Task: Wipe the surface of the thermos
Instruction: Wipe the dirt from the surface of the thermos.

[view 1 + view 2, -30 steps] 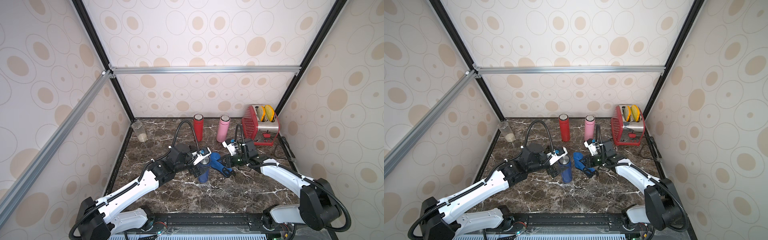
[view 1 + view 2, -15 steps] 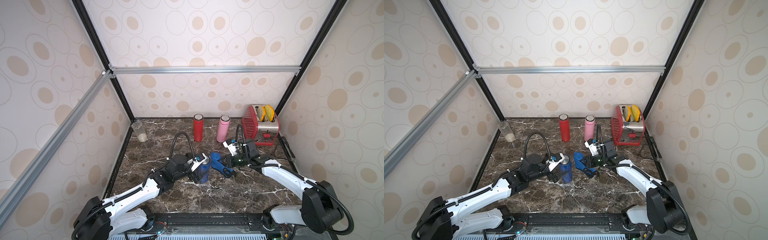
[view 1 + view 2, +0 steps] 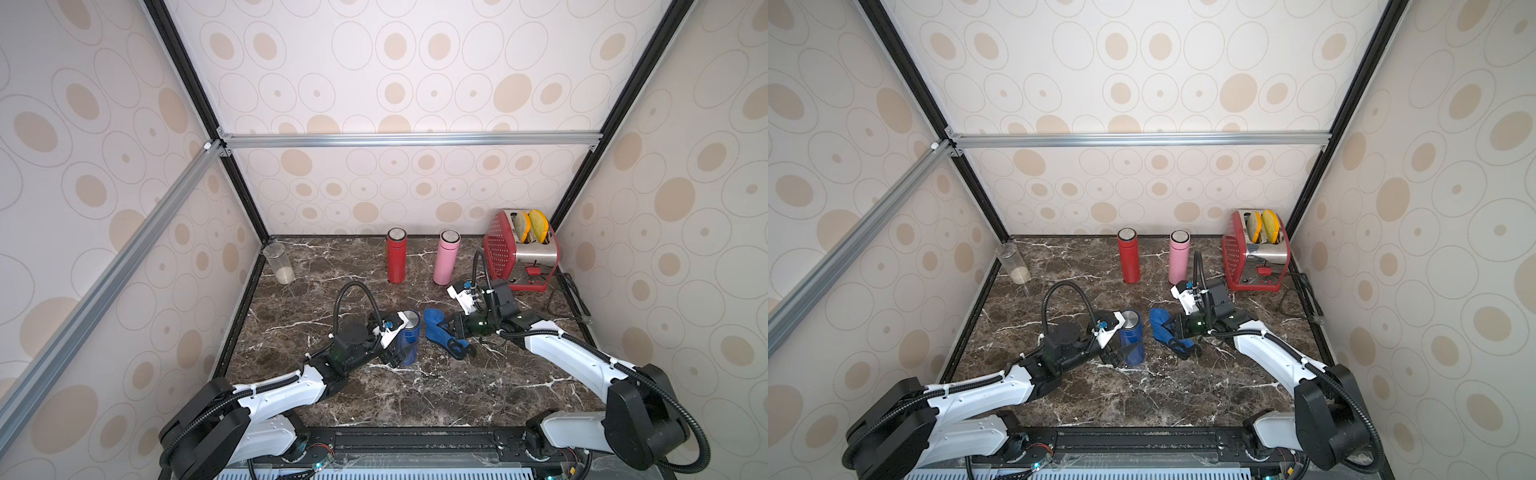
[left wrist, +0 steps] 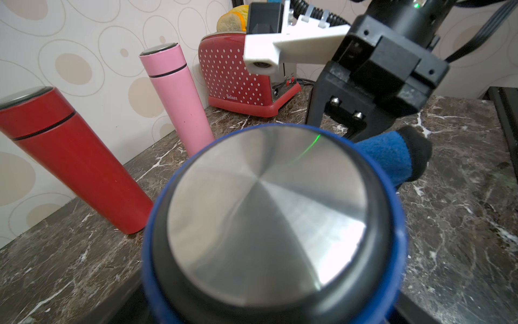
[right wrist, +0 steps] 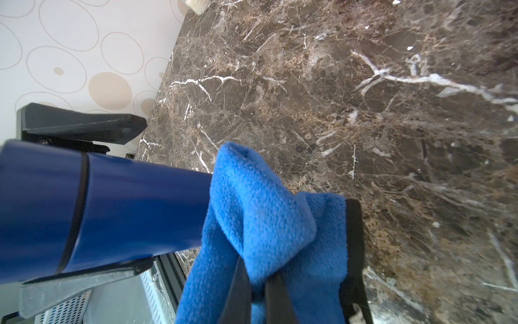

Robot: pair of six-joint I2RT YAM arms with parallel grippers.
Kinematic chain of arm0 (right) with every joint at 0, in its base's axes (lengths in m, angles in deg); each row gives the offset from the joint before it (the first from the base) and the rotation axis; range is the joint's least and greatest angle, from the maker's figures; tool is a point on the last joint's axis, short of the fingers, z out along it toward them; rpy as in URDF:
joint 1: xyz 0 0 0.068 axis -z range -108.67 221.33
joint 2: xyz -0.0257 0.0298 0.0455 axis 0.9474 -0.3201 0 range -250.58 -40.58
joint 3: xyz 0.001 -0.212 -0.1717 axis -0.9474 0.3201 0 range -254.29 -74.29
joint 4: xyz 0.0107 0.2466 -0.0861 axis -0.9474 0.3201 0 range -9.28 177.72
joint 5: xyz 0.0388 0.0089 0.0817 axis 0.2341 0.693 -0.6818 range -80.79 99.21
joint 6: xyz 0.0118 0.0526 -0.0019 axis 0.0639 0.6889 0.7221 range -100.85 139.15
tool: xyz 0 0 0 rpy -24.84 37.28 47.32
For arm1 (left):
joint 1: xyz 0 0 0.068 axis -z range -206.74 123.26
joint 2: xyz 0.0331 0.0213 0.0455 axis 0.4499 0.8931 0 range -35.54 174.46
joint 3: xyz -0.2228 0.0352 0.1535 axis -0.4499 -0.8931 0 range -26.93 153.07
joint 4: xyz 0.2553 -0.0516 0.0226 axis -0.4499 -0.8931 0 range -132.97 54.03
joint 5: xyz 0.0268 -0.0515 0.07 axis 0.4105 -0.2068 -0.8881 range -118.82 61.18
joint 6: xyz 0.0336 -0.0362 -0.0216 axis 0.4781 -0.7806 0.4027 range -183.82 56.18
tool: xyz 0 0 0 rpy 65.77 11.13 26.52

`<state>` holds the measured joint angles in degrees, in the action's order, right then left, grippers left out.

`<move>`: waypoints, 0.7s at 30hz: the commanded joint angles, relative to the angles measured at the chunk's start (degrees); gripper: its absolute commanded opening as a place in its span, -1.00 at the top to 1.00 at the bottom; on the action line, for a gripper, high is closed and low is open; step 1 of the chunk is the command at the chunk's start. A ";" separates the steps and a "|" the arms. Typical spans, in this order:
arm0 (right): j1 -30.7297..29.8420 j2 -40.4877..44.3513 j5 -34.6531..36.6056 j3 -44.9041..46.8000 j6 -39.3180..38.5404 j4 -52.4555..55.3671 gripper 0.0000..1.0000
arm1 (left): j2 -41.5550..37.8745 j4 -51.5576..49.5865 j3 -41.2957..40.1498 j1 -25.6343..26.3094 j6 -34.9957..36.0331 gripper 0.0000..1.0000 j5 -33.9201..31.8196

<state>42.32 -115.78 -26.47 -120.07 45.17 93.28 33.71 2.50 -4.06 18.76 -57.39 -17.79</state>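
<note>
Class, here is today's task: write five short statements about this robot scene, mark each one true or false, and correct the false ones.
1. The right claw is shut on the blue cloth. True.
2. The blue thermos lies on its side. False: it stands upright on the table.
3. The open left claw straddles the blue thermos. True.
4. The toaster is empty. False: two bread slices sit in its slots.
5. The pink thermos stands between the red thermos and the toaster. True.
</note>
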 commanded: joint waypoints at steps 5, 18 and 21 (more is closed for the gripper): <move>0.43 0.46 0.34 0.12 -1.33 1.42 1.00 | 1.76 14.90 -1.30 0.11 -2.64 -0.98 0.07; 0.47 2.52 0.35 -1.32 -1.31 3.01 1.00 | 3.93 16.27 -0.95 0.06 -2.89 -0.72 2.91; 0.49 3.42 0.35 -2.14 -1.51 3.98 1.00 | 4.40 16.34 -0.48 0.07 -3.17 -0.50 4.03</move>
<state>42.38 -114.20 -26.02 -120.31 44.75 95.92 37.71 15.88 -5.37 18.76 -59.90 -15.36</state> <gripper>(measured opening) 0.070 0.771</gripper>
